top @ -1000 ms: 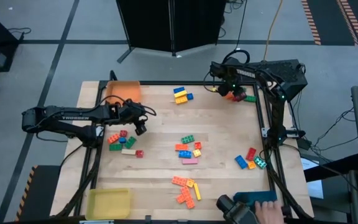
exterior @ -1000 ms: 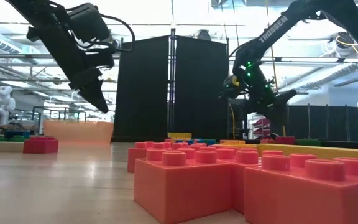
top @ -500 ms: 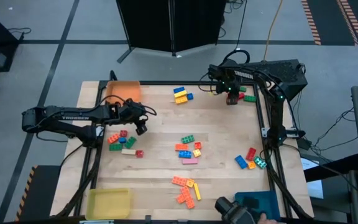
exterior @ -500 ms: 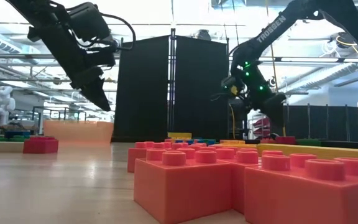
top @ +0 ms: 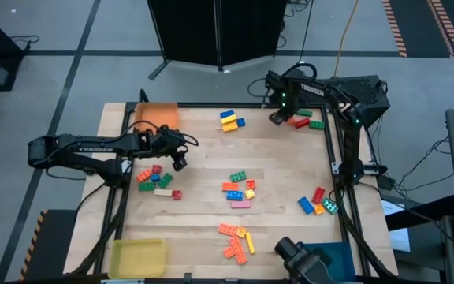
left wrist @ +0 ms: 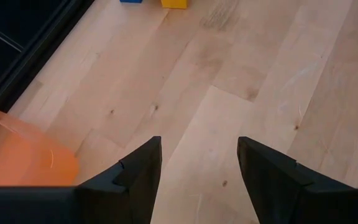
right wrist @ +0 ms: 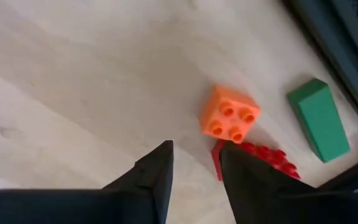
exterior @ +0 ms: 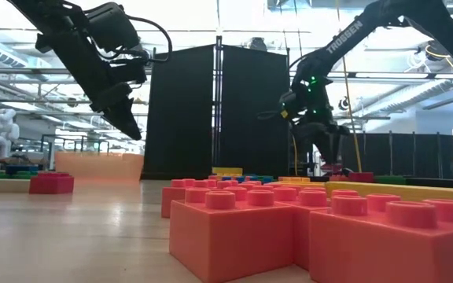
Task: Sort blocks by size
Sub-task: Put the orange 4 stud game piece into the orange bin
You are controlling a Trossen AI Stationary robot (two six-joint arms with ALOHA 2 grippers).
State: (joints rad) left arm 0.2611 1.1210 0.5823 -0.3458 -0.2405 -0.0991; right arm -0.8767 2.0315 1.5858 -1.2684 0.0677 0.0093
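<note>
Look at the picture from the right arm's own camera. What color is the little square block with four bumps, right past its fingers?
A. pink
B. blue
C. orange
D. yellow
C, the small square block with four studs lying on the wood just beyond the right gripper is orange, with a red brick and a green block close by.

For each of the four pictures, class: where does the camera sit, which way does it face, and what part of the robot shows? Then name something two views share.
High view: above the table, looking straight down; both arms show.
Low view: at tabletop height, looking level past pink blocks; both arms come down from above.
Left wrist view: on the left arm, facing bare wood; left pincer open.
Right wrist view: on the right arm, facing the orange block; right pincer open, empty.
Shared: the orange tray appears in the high and left wrist views.
</note>
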